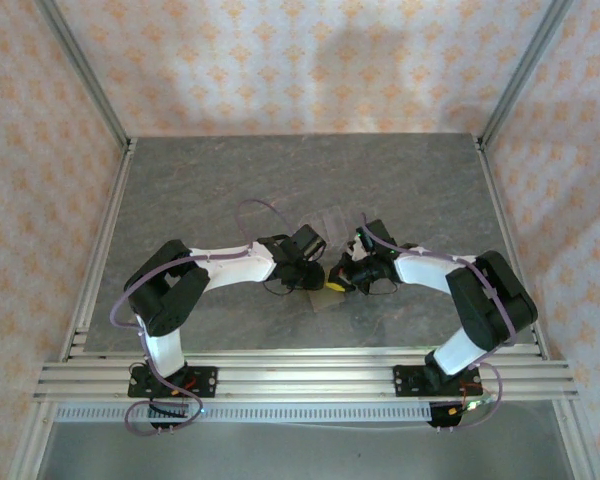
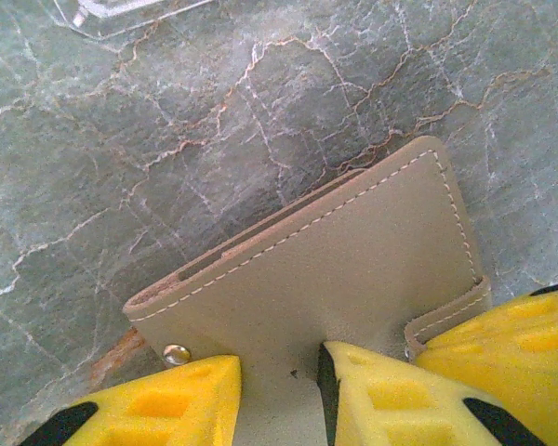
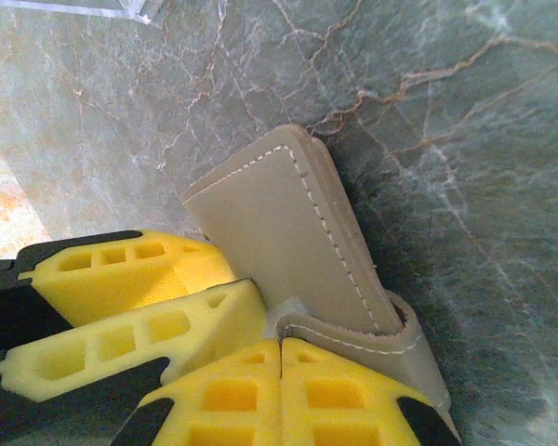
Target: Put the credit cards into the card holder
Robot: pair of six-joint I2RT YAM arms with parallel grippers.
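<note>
Touching the holder (image 2: 335,269) from two sides, the tools meet at the centre of the top view, apparently to keep the pouch steady and its mouth reachable. The left tool (image 2: 279,395) rests part open on the holder's near edge, low in the left wrist view, with one yellow finger just beside the snap (image 2: 176,353). This seems to hold the body down on the tabletop (image 2: 167,139), its open edge toward the upper left of the frame. The right tool (image 3: 281,358), fingers pressed together at the bottom of its own view, grips the flap (image 3: 353,339), likely drawing it clear of the opening so a card could slide in. Whether any card sits inside I cannot tell. A clear stand (image 2: 121,11) lies at the top left, apart from the holder.
</note>
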